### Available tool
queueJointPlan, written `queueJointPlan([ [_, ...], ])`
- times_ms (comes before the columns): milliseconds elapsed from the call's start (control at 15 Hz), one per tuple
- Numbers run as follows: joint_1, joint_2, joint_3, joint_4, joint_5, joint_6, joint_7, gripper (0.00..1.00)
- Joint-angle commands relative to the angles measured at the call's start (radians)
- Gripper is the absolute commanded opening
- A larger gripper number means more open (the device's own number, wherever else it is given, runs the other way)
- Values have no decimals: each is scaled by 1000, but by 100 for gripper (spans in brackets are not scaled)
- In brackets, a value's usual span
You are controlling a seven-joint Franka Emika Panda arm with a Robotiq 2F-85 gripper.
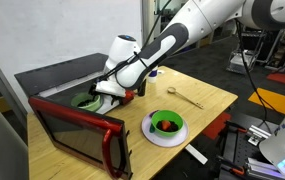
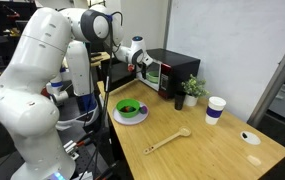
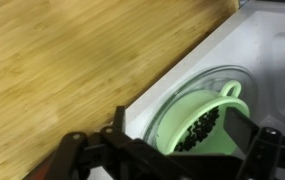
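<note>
A light green cup (image 3: 187, 110) with a loop handle and dark bits inside stands on the glass turntable (image 3: 210, 74) of an open microwave (image 1: 57, 78). In the wrist view my gripper (image 3: 178, 122) is open, one dark finger over the cup and the other outside it without closing on it. In both exterior views the gripper (image 1: 106, 90) (image 2: 148, 68) is at the microwave's (image 2: 174, 70) opening, just above the green cup (image 1: 85, 99).
The microwave door (image 1: 77, 135) hangs open toward the table's front. A green bowl on a white plate (image 1: 165, 125) (image 2: 129, 109), a wooden spoon (image 1: 187, 98) (image 2: 167, 140), a white cup (image 2: 215, 108), a small plant (image 2: 192, 88) and a small dish (image 2: 250, 137) sit on the wooden table (image 3: 72, 60).
</note>
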Motion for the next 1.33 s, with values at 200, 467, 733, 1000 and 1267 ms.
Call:
queueJointPlan([
  [200,29,70,-27,59,35,93,36,100],
  [467,35,76,-30,61,66,126,69,100],
  [733,28,64,-22,46,64,112,45,100],
  [1000,29,64,-23,46,65,114,46,100],
  [1267,30,64,-24,46,65,115,45,100],
])
